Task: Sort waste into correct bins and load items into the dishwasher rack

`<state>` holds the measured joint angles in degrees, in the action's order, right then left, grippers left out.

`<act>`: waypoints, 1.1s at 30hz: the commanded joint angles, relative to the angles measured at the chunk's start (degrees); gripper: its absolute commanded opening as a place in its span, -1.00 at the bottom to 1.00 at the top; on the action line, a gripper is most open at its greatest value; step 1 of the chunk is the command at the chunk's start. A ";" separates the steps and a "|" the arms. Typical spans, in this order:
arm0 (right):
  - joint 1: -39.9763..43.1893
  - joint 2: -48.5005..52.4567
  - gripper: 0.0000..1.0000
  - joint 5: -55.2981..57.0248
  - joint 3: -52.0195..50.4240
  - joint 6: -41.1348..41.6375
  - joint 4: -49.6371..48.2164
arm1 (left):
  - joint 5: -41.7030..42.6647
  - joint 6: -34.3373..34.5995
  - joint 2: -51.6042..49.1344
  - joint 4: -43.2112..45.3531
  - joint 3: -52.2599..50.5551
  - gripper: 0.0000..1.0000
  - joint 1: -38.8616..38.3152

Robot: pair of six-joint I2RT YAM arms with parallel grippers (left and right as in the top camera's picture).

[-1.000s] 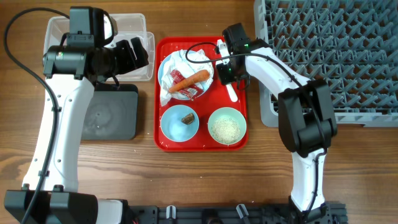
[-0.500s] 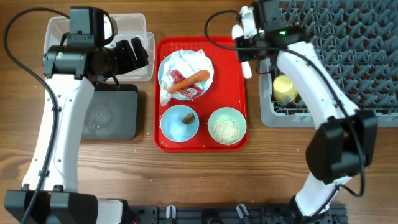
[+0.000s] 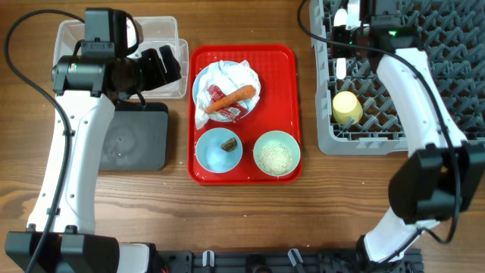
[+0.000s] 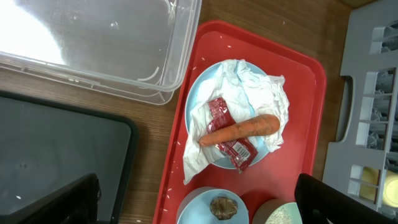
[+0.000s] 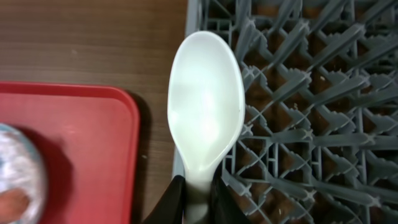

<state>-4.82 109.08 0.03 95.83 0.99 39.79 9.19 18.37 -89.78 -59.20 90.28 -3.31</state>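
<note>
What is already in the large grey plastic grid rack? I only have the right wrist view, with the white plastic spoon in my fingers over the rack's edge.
Observer: One small yellow cup. It sits in the large grey plastic grid rack, at the corner nearest the red plastic serving tray.
Operator: Is the other arm carrying anything?
Observer: No. The left arm's fingers are wide open and empty. They hang above the corner of the clear rectangular plastic tub that faces the tray.
</note>
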 commanded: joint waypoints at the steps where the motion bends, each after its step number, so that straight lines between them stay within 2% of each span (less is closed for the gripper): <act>1: 0.39 2.49 -0.17 2.58 0.81 1.11 -1.46 | -0.74 0.52 0.09 -0.02 0.39 1.00 0.11; 3: 0.59 2.49 0.31 2.60 0.81 1.07 -1.97 | -0.76 0.52 0.09 0.00 0.39 1.00 0.11; 4: 0.61 2.49 0.42 2.58 0.81 0.85 -2.01 | -0.76 0.55 0.09 -0.02 0.39 1.00 0.11; 7: 0.61 2.45 0.61 2.45 0.83 2.29 -1.92 | -0.74 0.55 0.11 -0.04 0.39 1.00 0.11; 9: 0.59 1.81 0.68 -0.02 0.83 2.19 -1.64 | -0.74 0.55 0.11 -0.04 0.39 1.00 0.11; 15: -1.03 -5.92 0.72 -12.24 0.85 2.21 0.87 | -0.74 0.55 0.11 0.00 0.39 1.00 0.11; 19: -6.03 -7.76 0.72 -18.14 0.81 3.23 3.74 | -0.74 0.52 0.09 -0.46 0.39 1.00 0.11; 28: -13.33 -4.90 0.69 -16.85 -0.61 6.62 5.01 | -1.33 0.50 -1.38 -0.55 0.37 1.00 -0.39; 33: -9.66 -6.54 0.69 -15.10 -0.42 6.71 5.35 | -1.18 -9.40 -7.76 6.03 0.37 1.00 -6.38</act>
<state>-17.10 102.69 -16.34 95.81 6.48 44.97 8.19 16.47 -92.53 -56.42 90.28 -5.26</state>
